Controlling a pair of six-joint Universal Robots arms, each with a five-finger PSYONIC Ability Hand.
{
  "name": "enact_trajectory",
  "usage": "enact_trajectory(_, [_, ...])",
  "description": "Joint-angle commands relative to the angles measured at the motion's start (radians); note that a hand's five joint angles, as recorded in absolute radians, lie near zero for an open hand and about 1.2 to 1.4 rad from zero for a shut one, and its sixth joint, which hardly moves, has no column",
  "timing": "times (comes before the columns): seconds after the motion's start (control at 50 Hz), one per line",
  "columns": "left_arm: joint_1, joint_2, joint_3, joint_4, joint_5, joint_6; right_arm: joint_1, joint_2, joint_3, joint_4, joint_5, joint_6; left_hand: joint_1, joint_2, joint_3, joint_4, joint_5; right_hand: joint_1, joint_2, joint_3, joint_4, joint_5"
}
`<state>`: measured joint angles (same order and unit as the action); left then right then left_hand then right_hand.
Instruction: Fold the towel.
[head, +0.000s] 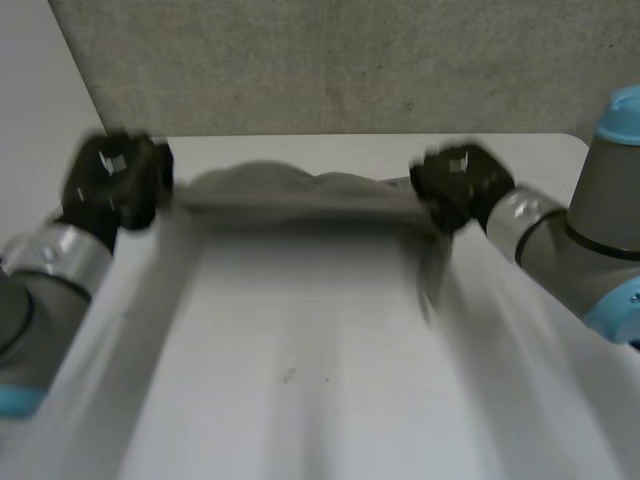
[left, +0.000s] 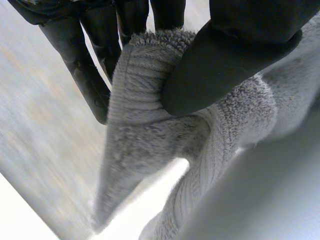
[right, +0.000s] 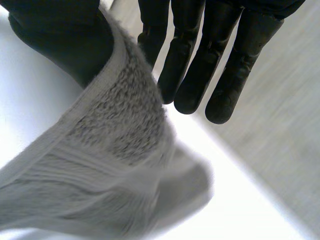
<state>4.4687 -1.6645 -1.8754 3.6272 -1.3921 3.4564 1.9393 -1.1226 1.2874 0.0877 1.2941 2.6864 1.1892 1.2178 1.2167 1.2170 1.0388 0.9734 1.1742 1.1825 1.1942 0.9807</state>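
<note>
A grey towel (head: 300, 195) hangs stretched in a band between my two hands over the far part of the white table (head: 320, 390). My left hand (head: 115, 180) holds its left end; in the left wrist view the thumb (left: 230, 55) presses the ribbed towel edge (left: 145, 115) against the fingers. My right hand (head: 460, 185) holds the right end, and a flap of cloth dangles below it. In the right wrist view the towel (right: 110, 165) runs between the thumb (right: 60, 40) and the straight fingers (right: 200, 60), pinched at its hem.
A grey felt panel (head: 330, 60) stands upright just behind the table's far edge. Both forearms reach forward along the table's sides, with bare white tabletop between them.
</note>
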Motion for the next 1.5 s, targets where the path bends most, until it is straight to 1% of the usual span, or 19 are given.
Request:
enact_trajectory(0.02, [-0.025, -0.069, -0.097, -0.09, -0.002, 0.118, -0.051, 0.115, 0.015, 0.261, 0.002, -0.16, 0.207, 0.178, 0.18, 0.179, 0.183, 0.423, 0.222, 0.214, 0.202, 0.241])
enact_trajectory(0.12, [-0.039, -0.07, -0.085, -0.09, -0.008, 0.119, -0.065, 0.118, 0.074, 0.158, -0.001, -0.088, 0.207, 0.178, 0.18, 0.179, 0.183, 0.423, 0.222, 0.214, 0.202, 0.241])
enact_trajectory(0.16, [-0.037, -0.07, -0.079, -0.091, -0.008, 0.119, -0.077, 0.109, 0.105, 0.098, 0.002, -0.037, 0.207, 0.178, 0.18, 0.179, 0.183, 0.312, 0.112, 0.103, 0.092, 0.13])
enact_trajectory(0.2, [-0.031, -0.07, -0.073, -0.091, -0.011, 0.119, -0.109, 0.067, 0.177, 0.0, 0.01, 0.059, 0.207, 0.178, 0.18, 0.179, 0.183, -0.226, -0.426, -0.435, -0.446, -0.407])
enact_trajectory(0.26, [-0.022, -0.07, -0.074, -0.091, -0.016, 0.121, -0.151, 0.024, 0.249, -0.063, 0.007, 0.142, 0.207, 0.178, 0.18, 0.179, 0.183, -0.377, -0.578, -0.586, -0.598, -0.559])
enact_trajectory(0.34, [-0.013, -0.069, -0.076, -0.091, -0.013, 0.119, -0.183, 0.006, 0.306, -0.091, 0.002, 0.208, 0.207, 0.178, 0.18, 0.179, 0.183, -0.392, -0.593, -0.601, -0.613, -0.574])
enact_trajectory(0.52, [-0.006, -0.069, -0.093, -0.093, -0.012, 0.119, -0.232, -0.011, 0.437, -0.128, -0.006, 0.334, 0.207, 0.178, 0.18, 0.179, 0.183, -0.334, -0.535, -0.543, -0.555, -0.516])
enact_trajectory(0.56, [-0.006, -0.069, -0.094, -0.091, -0.012, 0.119, -0.232, -0.011, 0.446, -0.129, -0.007, 0.345, 0.207, 0.178, 0.18, 0.179, 0.183, -0.243, -0.443, -0.452, -0.463, -0.424])
enact_trajectory(0.58, [-0.006, -0.069, -0.094, -0.091, -0.012, 0.119, -0.232, -0.011, 0.451, -0.131, -0.01, 0.357, 0.207, 0.178, 0.18, 0.179, 0.183, -0.071, -0.272, -0.28, -0.292, -0.253])
enact_trajectory(0.6, [-0.006, -0.069, -0.094, -0.093, -0.012, 0.119, -0.234, -0.011, 0.455, -0.135, -0.019, 0.374, 0.207, 0.178, 0.18, 0.179, 0.183, 0.259, 0.058, 0.05, 0.038, 0.077])
enact_trajectory(0.64, [-0.005, -0.067, -0.096, -0.094, -0.012, 0.119, -0.235, -0.011, 0.452, -0.14, -0.036, 0.383, 0.207, 0.178, 0.18, 0.179, 0.183, 0.421, 0.22, 0.212, 0.2, 0.239])
enact_trajectory(0.74, [-0.003, 0.0, -0.09, -0.127, -0.012, 0.119, -0.256, -0.054, 0.434, -0.143, -0.123, 0.372, 0.207, 0.178, 0.18, 0.179, 0.183, 0.423, 0.222, 0.214, 0.202, 0.241])
enact_trajectory(0.9, [0.003, 0.19, -0.058, -0.229, -0.008, 0.118, -0.26, -0.397, 0.308, -0.028, -0.171, 0.219, 0.207, 0.178, 0.18, 0.179, 0.183, 0.423, 0.222, 0.214, 0.202, 0.241])
enact_trajectory(1.04, [0.026, 0.33, 0.016, -0.374, -0.004, 0.122, -0.284, -0.499, 0.167, 0.218, -0.174, -0.047, 0.207, 0.178, 0.18, 0.179, 0.183, 0.423, 0.222, 0.214, 0.202, 0.241])
enact_trajectory(1.14, [0.072, 0.335, 0.064, -0.487, 0.007, 0.127, -0.281, -0.473, 0.078, 0.382, -0.153, -0.211, 0.207, 0.178, 0.18, 0.179, 0.183, 0.423, 0.222, 0.214, 0.202, 0.241])
enact_trajectory(1.2, [0.076, 0.316, 0.067, -0.507, 0.015, 0.13, -0.277, -0.375, 0.056, 0.466, -0.145, -0.284, 0.207, 0.178, 0.18, 0.179, 0.183, 0.423, 0.222, 0.214, 0.202, 0.241])
enact_trajectory(1.3, [0.076, 0.099, 0.111, -0.574, 0.044, 0.162, -0.24, -0.22, 0.035, 0.54, -0.121, -0.396, 0.207, 0.178, 0.18, 0.179, 0.183, 0.423, 0.222, 0.214, 0.202, 0.241])
enact_trajectory(1.44, [0.058, -0.15, 0.229, -0.593, 0.03, 0.279, -0.12, 0.041, -0.103, 0.538, 0.081, -0.496, 0.207, 0.178, 0.18, 0.179, 0.183, 0.423, 0.222, 0.214, 0.202, 0.241])
enact_trajectory(1.5, [0.046, -0.246, 0.329, -0.588, 0.027, 0.302, -0.097, 0.084, -0.151, 0.511, 0.111, -0.496, 0.207, 0.178, 0.18, 0.179, 0.183, 0.423, 0.222, 0.214, 0.202, 0.241])
